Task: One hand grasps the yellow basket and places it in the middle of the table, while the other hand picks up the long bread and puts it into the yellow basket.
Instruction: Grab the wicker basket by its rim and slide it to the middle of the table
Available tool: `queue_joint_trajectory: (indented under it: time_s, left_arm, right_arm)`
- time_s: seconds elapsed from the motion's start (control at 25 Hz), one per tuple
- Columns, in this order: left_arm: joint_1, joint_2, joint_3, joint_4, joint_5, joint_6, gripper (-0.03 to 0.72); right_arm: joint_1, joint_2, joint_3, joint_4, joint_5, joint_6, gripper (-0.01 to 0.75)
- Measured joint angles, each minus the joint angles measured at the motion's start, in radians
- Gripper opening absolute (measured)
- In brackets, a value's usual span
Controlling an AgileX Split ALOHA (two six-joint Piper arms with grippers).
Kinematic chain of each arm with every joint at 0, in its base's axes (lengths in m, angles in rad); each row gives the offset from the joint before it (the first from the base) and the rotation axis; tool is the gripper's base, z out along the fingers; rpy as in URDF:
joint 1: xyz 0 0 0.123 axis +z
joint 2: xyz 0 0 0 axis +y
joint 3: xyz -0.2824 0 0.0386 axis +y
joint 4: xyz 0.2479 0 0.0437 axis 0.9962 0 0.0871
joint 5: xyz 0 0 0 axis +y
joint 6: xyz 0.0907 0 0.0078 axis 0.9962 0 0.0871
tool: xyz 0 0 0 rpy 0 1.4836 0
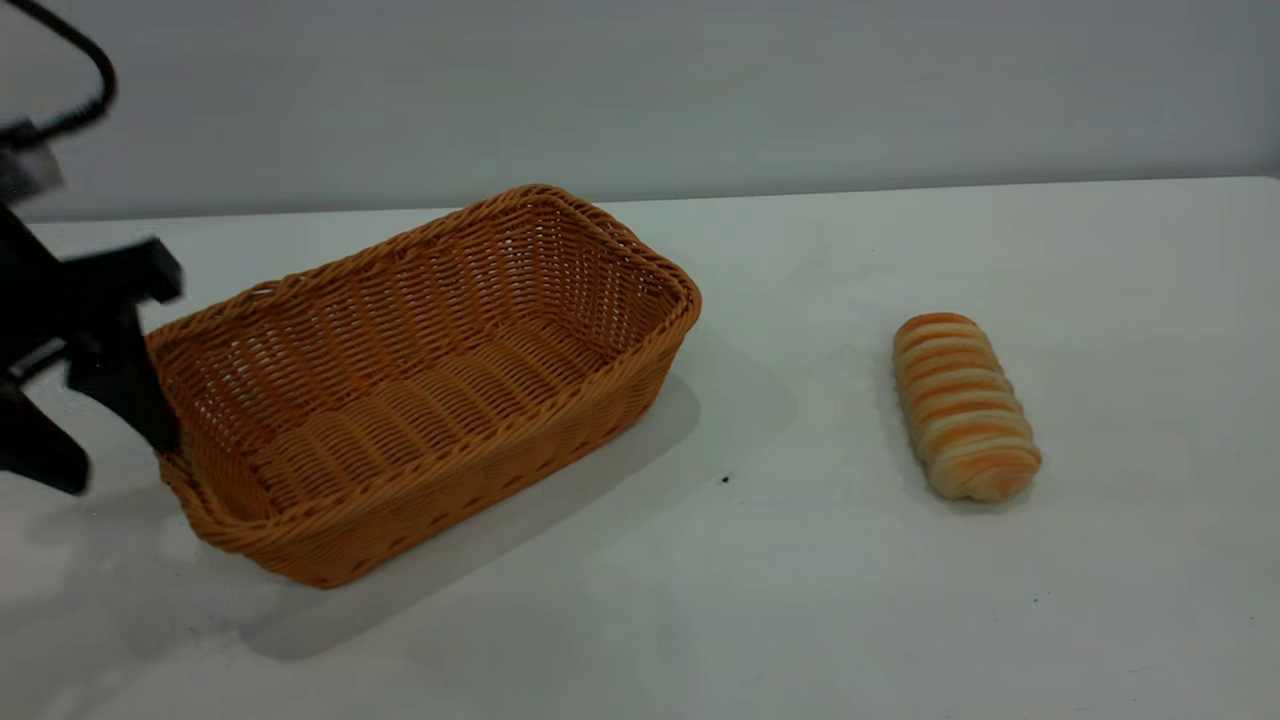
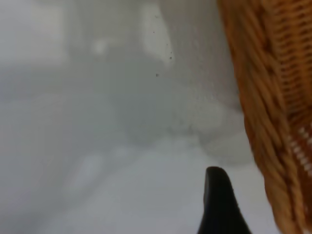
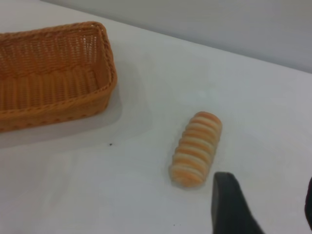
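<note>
The yellow basket (image 1: 430,390) is a large orange-tan wicker basket on the left half of the white table (image 1: 800,600). My left gripper (image 1: 110,455) is open at the basket's left end. One black finger is against the end rim and the other is farther left, outside the basket. In the left wrist view one finger (image 2: 219,204) shows beside the braided rim (image 2: 263,122), with a gap between them. The long bread (image 1: 962,405) lies striped on the table to the right. My right gripper (image 3: 265,204) is part open high above the table, apart from the bread.
The basket also shows far off in the right wrist view (image 3: 53,73). A grey wall (image 1: 700,90) runs behind the table's far edge. A small dark speck (image 1: 725,480) lies between basket and bread. The right arm is out of the exterior view.
</note>
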Motion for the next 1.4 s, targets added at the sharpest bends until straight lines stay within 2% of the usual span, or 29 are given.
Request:
queue_joint_trajectory:
  time_s: [0.56, 0.64, 0.72, 0.84, 0.88, 1.24, 1.4]
  left_arm:
    - [0.000, 0.142, -0.010, -0.103, -0.157, 0.037, 0.496]
    - [0.000, 0.156, -0.021, -0.119, -0.168, 0.058, 0.466]
    - [-0.001, 0.161, -0.028, -0.136, -0.198, 0.090, 0.376]
    - [-0.001, 0.163, -0.037, -0.181, -0.239, 0.100, 0.149]
    - [-0.001, 0.163, -0.038, -0.192, -0.251, 0.100, 0.117]
    - [-0.002, 0.165, -0.041, -0.193, -0.233, 0.114, 0.121]
    - [-0.002, 0.168, -0.088, -0.193, -0.153, 0.185, 0.121]
  right_arm:
    - [0.000, 0.000, 0.000, 0.000, 0.000, -0.005, 0.414]
    - [0.000, 0.000, 0.000, 0.000, 0.000, -0.005, 0.414]
    - [0.000, 0.000, 0.000, 0.000, 0.000, -0.005, 0.414]
    - [0.000, 0.000, 0.000, -0.001, 0.000, -0.006, 0.414]
    - [0.000, 0.000, 0.000, -0.001, 0.000, -0.006, 0.414]
    - [0.000, 0.000, 0.000, -0.001, 0.001, -0.006, 0.414]
    - [0.000, 0.000, 0.000, -0.001, 0.002, -0.006, 0.414]
